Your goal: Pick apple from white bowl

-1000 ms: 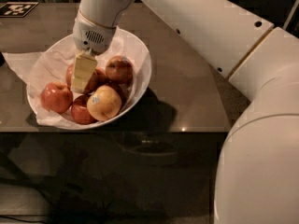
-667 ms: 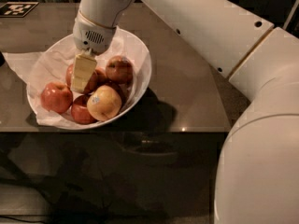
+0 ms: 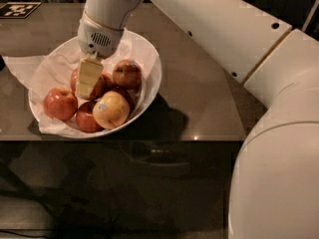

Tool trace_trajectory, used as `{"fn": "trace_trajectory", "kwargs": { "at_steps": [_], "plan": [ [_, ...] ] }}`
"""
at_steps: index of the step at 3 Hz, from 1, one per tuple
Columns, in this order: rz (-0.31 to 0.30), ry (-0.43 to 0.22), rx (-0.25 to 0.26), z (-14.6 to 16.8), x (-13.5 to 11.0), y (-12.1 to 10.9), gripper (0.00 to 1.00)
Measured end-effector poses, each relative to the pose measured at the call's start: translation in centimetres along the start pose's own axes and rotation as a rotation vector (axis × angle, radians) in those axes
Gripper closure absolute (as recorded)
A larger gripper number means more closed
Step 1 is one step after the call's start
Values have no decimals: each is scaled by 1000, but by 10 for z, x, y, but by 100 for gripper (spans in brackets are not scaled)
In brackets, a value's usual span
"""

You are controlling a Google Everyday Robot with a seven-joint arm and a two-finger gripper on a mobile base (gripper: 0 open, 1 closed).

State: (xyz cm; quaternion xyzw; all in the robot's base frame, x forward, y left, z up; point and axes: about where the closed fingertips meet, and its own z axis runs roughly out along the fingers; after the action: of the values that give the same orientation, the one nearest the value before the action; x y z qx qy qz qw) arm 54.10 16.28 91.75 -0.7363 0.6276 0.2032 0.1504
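1. Toward the front-left corner of the worktop (image 3: 199, 78) stands the white bowl (image 3: 152, 68), lined with crumpled paper (image 3: 30, 66) that spills over its left rim.
2. Several apples lie packed together in the bowl. The lining and the sloping sides press them into one cluster, so each one touches its neighbours.
3. The apple (image 3: 101, 85) lies at the middle of the cluster, directly under the gripper (image 3: 88, 81), and is largely hidden by it.
4. The gripper reaches steeply down into the bowl from the far side. This approach probably avoids the rim and the neighbouring fruit.
5. Gripper state: it overlaps the apple and is closed, but whether it has hold of the fruit cannot be told.
6. A yellow-blushed apple (image 3: 110, 109) with a sticker lies just in front of the target. A darker apple (image 3: 127, 73) lies just to its right.
7. Judgement: the step in hand is the grasp. The tight packing may cause neighbouring apples to shift or lift with the target.
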Motion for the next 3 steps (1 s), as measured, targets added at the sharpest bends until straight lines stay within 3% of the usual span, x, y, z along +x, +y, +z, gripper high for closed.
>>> {"fn": "trace_trajectory", "kwargs": {
  "at_steps": [3],
  "plan": [
    [80, -5, 64, -55, -31, -4, 100]
  ]
}}
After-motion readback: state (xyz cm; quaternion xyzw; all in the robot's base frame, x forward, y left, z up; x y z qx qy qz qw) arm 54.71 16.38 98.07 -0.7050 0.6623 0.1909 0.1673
